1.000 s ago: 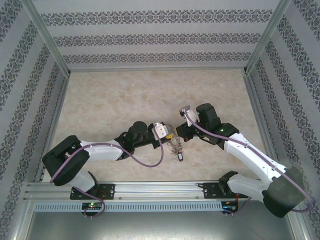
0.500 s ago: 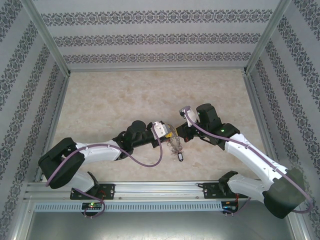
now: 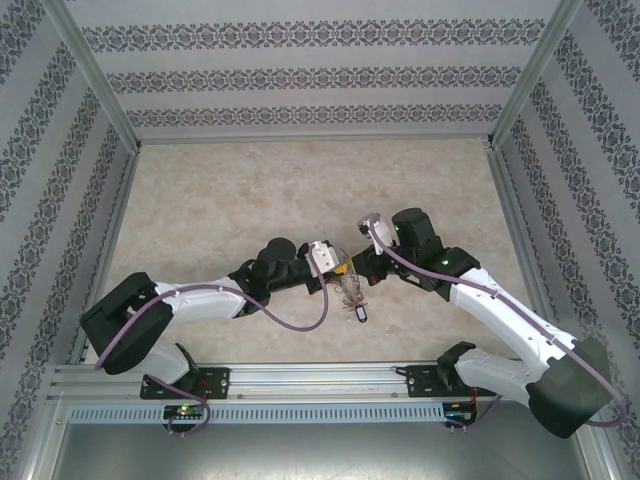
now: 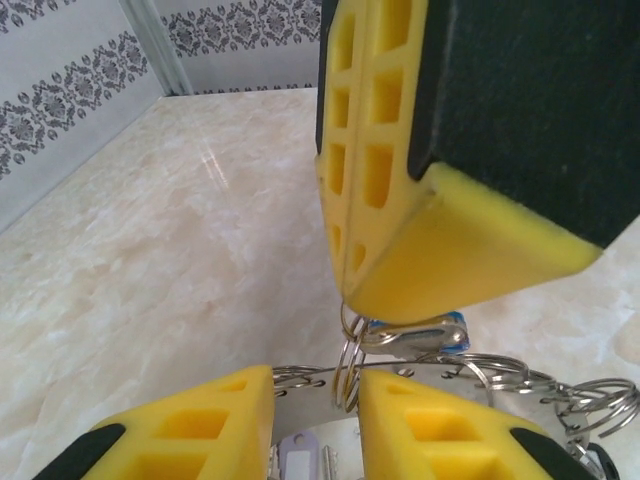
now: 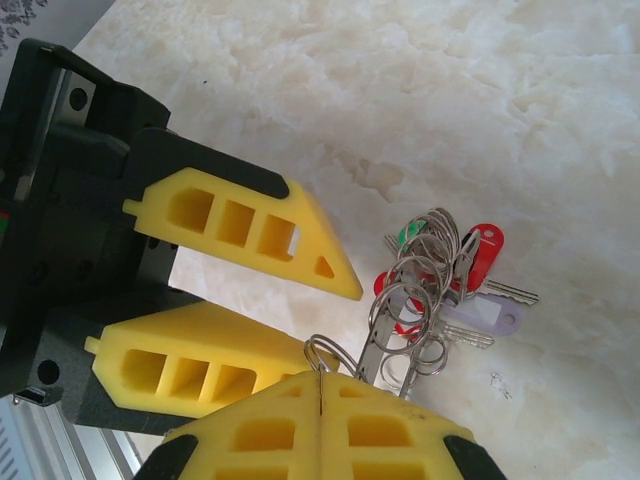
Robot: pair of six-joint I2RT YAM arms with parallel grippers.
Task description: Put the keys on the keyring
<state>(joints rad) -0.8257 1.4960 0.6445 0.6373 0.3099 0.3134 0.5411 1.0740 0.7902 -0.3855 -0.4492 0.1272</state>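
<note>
At the bottom edge of the left wrist view, the left gripper (image 4: 315, 390) is seen with its yellow fingers (image 4: 190, 425) held apart, released. A stretch of the keyring (image 4: 470, 372) is seen crossing the gap between them and running off toward the lower right. Whether those fingers touch it cannot be told. Just above, at the centre, a small split ring (image 4: 350, 345) is pinched at the tip of the right gripper (image 4: 350, 292), whose jaws are clenched flat together. A blue-tagged key (image 4: 430, 335) is found just beside that ring, against the underside of the right fingers.

At the bottom centre of the right wrist view, the closed seam of the right fingers is shown with the split ring standing out of it. Right of centre the keys (image 5: 425, 290) are bunched, and a red tag (image 5: 482, 248), a green tag (image 5: 405, 236) and a pale lilac tag (image 5: 487, 318) are made out among the wire loops. At the left of that frame the left fingers are seen well apart.

From above, both grippers are seen tip to tip at the middle of the marble-patterned table (image 3: 220, 190), with the bunch just below them in the frame and a dark tag (image 3: 360, 313) at its lower end. Whether the bunch rests on the table or hangs cannot be told. Patterned wall panels (image 3: 320, 80) are seen along the top.
</note>
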